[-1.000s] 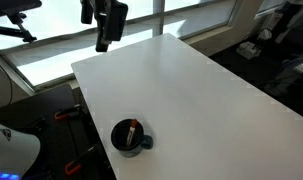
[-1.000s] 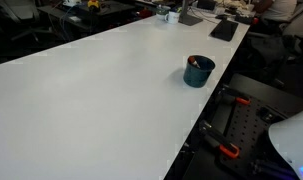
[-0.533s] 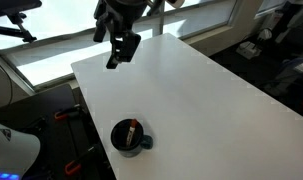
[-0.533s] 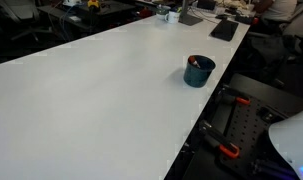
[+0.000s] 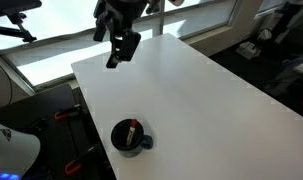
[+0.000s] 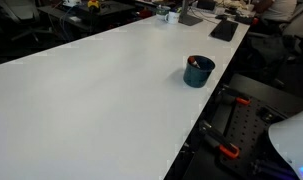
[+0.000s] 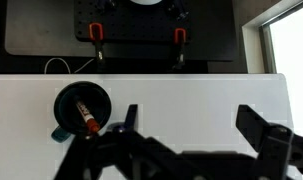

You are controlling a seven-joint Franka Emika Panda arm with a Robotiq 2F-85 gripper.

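Blue cup (image 5: 128,137) on white table (image 5: 191,90); tool (image 5: 113,60) hovers well apart, jaws spread, empty.

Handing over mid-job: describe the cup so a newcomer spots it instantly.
Find the big white table. Near its edge, beside the red clamps, stands a round dark blue cup. An orange pen leaning inside it sets it apart.

A white table (image 5: 211,100) stands beside a bright window (image 5: 61,50), two orange clamps (image 7: 96,35) just beyond its edge.
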